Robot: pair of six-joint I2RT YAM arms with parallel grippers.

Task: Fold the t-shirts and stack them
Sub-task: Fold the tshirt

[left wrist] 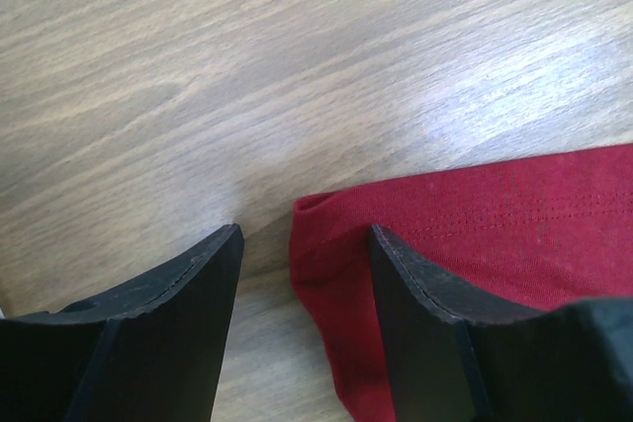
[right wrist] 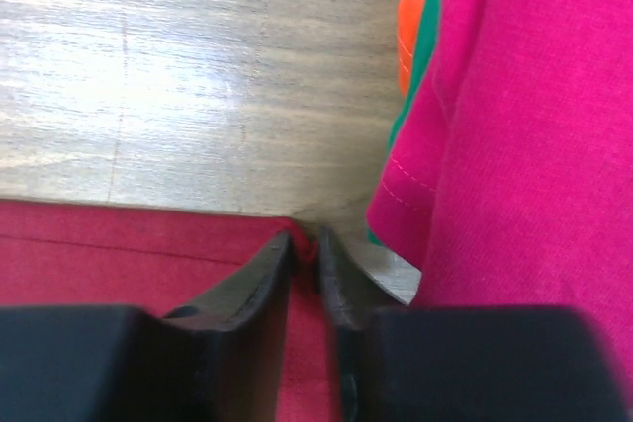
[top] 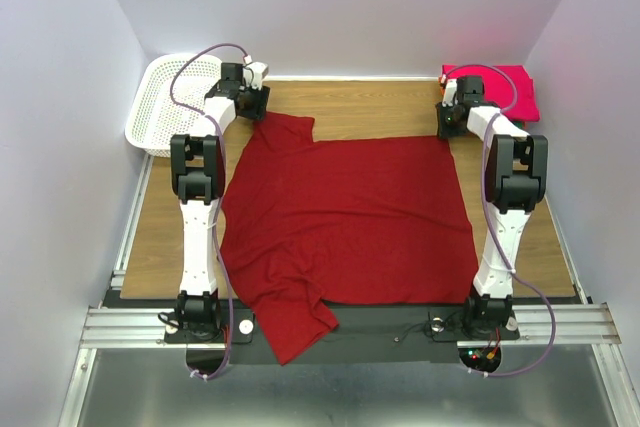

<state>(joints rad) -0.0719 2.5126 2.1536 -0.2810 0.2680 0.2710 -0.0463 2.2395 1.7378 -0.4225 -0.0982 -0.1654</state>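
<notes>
Top external view: the crimson t-shirt (top: 345, 217) lies spread flat over the middle of the wooden table (top: 380, 107). Its far left sleeve reaches toward the back, and a near left part hangs over the table's front edge onto the black base plate. A folded pink t-shirt (top: 505, 87) sits in the far right corner, well apart from the spread shirt's body but near its far right corner.

The left gripper (top: 255, 102) is at the far left sleeve. In the left wrist view its jaws stand apart (left wrist: 302, 274) and straddle the sleeve's corner (left wrist: 445, 244): one finger is over the red cloth, the other over bare wood (left wrist: 297, 66).

The right gripper (top: 452, 122) is at the shirt's far right corner. In the right wrist view its jaws are drawn almost together (right wrist: 305, 264), with only a thin sliver between them. They sit right on the hemmed edge of the red cloth (right wrist: 119, 254) and appear to pinch it. Just beside them the pink shirt (right wrist: 534, 145) lies on top of an orange t-shirt (right wrist: 417, 7) and a green t-shirt (right wrist: 427, 51), of which only thin edges show.

A white lattice basket (top: 165, 97) stands at the far left edge, tilted against the wall.
</notes>
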